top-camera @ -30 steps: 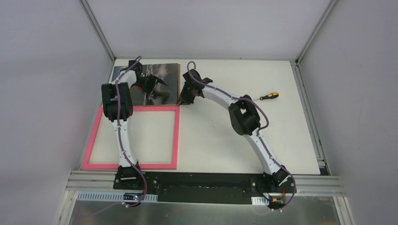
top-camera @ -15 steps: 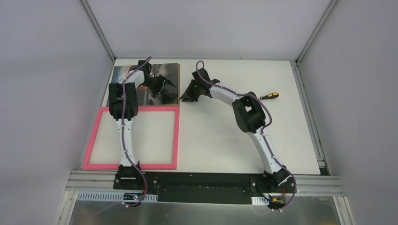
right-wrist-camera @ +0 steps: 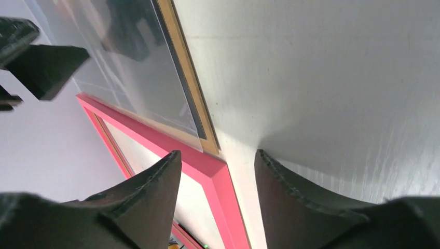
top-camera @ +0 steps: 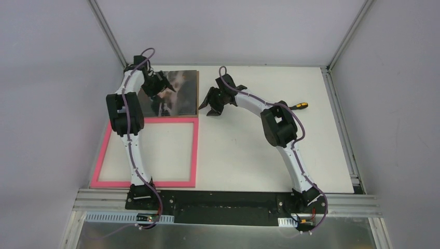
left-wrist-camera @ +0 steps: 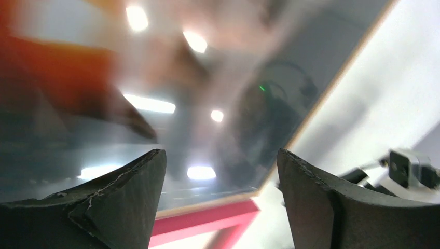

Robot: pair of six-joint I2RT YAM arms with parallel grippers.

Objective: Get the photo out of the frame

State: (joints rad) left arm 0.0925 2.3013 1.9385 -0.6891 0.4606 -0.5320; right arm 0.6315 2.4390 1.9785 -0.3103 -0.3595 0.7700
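Observation:
The photo, a dark glossy print on a brown backing board, lies flat at the table's back left, just behind the pink frame, which lies flat at the front left with bare table inside it. My left gripper is open above the photo; the left wrist view shows the photo and the frame corner between its fingers. My right gripper is open just right of the photo's right edge, holding nothing. The right wrist view shows the photo's brown edge and the frame corner.
A screwdriver with a yellow and black handle lies on the table at the back right. The walls of the enclosure stand close behind and left of the photo.
My left gripper has swung back and left over the photo, its arm now along the left edge. My right gripper has drawn slightly away from the photo's right edge. Photo and frame have stayed put.

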